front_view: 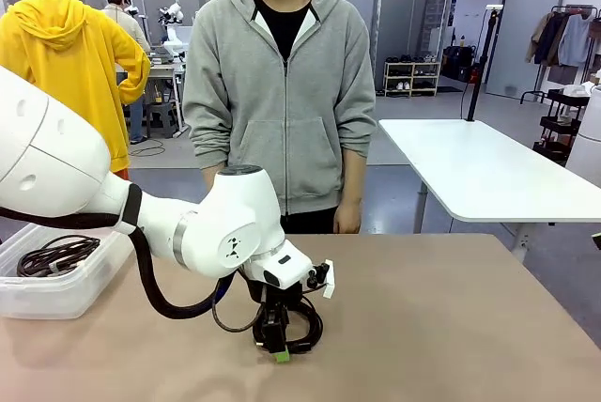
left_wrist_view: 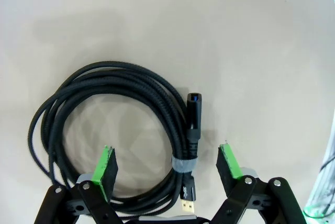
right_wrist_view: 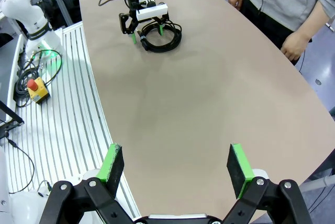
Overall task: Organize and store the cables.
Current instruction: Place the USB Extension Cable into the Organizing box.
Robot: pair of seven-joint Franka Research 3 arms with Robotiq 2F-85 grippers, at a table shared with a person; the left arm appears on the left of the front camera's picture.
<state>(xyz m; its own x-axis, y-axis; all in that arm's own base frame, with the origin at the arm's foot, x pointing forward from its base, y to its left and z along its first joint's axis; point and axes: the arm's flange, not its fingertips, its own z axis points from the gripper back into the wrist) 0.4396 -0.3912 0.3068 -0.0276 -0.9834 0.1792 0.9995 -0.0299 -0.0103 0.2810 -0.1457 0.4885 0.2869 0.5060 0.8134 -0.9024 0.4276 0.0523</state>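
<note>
One coiled black cable (left_wrist_view: pixel 118 72) lies flat on the tan table (front_view: pixel 451 327), tied with a pale band (left_wrist_view: pixel 183 164), its plug ends (left_wrist_view: pixel 192 103) beside the band. My left gripper (left_wrist_view: pixel 166 150) is lowered over it, and the open green pads (left_wrist_view: pixel 104 166) straddle the banded side of the coil without pressing it. From the front, that gripper (front_view: pixel 277 344) points down at the cable (front_view: pixel 312 325) near the table's front middle. More black cables (front_view: pixel 58 255) lie in a clear bin (front_view: pixel 56 301) at the left. My right gripper (right_wrist_view: pixel 175 164) hangs open above bare table, with nothing in it.
A person in a grey hoodie stands at the far edge, hand (front_view: pixel 348 218) hanging by the table. My left arm's black hose (front_view: pixel 155 289) loops low over the table beside the bin. A white table (front_view: pixel 488 172) stands behind on the right.
</note>
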